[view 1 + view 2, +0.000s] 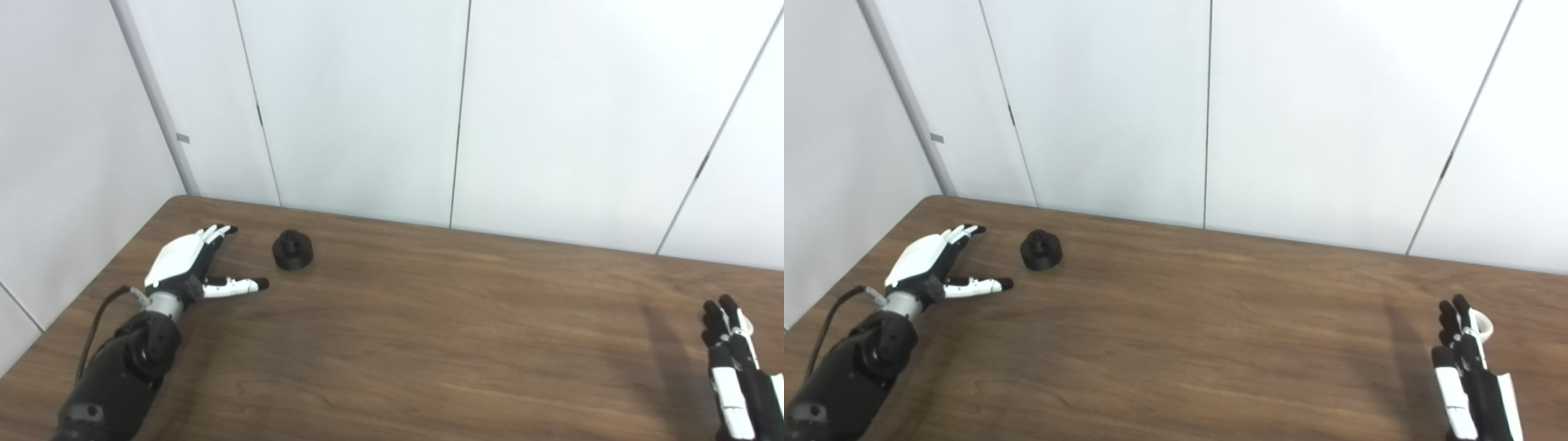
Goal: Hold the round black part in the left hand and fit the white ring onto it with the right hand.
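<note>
Black round part (293,250) sits on the brown bench (429,343), near the back edge. Just left of the black round part lies the left hand (184,263), its fingers spread and holding nothing, not touching it. Far to the right of the black round part is the right hand (1467,361), fingers straight. A white ring (1484,325) peeks out behind those fingers.

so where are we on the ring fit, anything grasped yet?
Nothing is done yet. The round black part sits on the table, untouched, and the left hand is open beside it, thumb pointing toward it. The right hand is at the near right edge, with the white ring partly hidden behind its fingers; a grip can't be confirmed. Both grasps and the fit remain.
</note>
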Controlling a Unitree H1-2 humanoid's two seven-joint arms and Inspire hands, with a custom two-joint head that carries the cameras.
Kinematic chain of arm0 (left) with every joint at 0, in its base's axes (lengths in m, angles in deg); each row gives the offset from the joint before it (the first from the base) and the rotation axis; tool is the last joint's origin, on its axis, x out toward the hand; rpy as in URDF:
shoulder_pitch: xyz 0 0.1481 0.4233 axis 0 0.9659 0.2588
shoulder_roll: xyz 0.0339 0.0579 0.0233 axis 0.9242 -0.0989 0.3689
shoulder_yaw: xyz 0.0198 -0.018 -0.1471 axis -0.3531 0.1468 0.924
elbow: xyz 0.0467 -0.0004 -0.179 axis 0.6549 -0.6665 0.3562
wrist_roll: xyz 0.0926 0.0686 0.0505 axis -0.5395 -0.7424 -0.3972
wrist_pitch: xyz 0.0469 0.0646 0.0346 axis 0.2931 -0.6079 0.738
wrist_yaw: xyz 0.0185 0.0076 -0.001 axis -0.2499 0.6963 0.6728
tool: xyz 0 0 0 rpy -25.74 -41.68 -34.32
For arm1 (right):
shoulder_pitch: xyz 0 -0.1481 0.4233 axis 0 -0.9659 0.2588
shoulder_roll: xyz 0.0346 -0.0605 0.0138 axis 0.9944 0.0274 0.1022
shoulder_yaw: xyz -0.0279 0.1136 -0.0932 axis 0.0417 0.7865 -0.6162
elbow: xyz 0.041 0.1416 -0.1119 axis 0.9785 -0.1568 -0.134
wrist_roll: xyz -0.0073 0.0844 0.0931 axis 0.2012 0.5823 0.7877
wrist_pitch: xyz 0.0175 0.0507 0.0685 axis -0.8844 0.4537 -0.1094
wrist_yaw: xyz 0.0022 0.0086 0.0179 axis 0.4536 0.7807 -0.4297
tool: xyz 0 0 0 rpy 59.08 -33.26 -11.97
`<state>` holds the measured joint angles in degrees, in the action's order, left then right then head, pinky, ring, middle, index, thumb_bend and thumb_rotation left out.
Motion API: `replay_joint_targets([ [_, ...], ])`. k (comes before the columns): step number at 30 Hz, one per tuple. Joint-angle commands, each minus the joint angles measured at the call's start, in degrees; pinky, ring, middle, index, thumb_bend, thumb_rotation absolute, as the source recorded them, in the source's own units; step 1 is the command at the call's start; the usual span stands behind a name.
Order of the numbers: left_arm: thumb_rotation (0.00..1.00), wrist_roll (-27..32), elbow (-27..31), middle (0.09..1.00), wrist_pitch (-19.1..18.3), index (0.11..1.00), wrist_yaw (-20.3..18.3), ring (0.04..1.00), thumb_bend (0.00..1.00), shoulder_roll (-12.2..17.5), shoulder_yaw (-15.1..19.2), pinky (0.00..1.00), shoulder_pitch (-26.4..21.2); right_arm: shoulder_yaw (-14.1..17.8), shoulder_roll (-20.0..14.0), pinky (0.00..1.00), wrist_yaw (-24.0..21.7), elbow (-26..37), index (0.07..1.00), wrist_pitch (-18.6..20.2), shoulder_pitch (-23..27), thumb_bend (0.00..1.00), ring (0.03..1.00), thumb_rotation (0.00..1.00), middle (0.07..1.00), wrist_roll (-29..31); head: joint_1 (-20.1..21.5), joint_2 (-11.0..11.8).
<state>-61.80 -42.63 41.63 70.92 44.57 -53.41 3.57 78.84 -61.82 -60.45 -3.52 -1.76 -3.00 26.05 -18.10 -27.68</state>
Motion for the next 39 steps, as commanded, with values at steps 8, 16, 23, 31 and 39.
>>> replay_joint_targets([
  [8, 0.46, -0.47, 2.58, 0.985, -1.66, 0.917, -3.74, 1.000, 1.00, 3.80, -1.42, 1.00, -3.80, 0.01, -0.15, 0.99, -0.86, -2.49, 0.994, -0.62, -1.21, 0.58, 0.973, 0.85, 0.966, 0.10, -0.88, -0.02],
  [16, 0.28, -0.61, 1.62, 0.969, 1.60, 0.904, -1.83, 0.995, 1.00, 4.46, -2.17, 1.00, -4.55, -0.06, 0.19, 1.00, -0.90, -1.91, 0.994, -0.19, -1.36, 0.59, 0.974, 0.85, 0.966, 0.30, -0.73, -0.17],
  [23, 0.17, -1.17, 0.84, 0.951, 3.26, 0.876, -0.53, 0.987, 1.00, 3.92, -3.20, 1.00, -5.06, 0.15, 0.06, 1.00, -0.96, -2.10, 0.999, -1.05, -1.66, 0.50, 0.973, 0.85, 0.967, 0.40, -0.99, -0.22],
  [31, 0.09, -0.82, 0.32, 0.944, 4.77, 0.873, -0.22, 0.981, 1.00, 3.74, -3.46, 1.00, -5.86, 0.38, 0.17, 1.00, -0.96, -1.37, 0.999, -0.35, -1.84, 0.52, 0.979, 0.84, 0.969, 0.95, -0.84, -0.53],
  [39, 0.38, -1.12, 0.85, 0.930, 3.16, 0.852, -0.40, 0.970, 1.00, 2.04, -3.91, 1.00, -5.91, 0.43, -0.01, 0.99, -1.05, -1.75, 0.998, -1.05, -1.83, 0.52, 0.969, 0.84, 0.972, 1.00, -0.97, -0.44],
])
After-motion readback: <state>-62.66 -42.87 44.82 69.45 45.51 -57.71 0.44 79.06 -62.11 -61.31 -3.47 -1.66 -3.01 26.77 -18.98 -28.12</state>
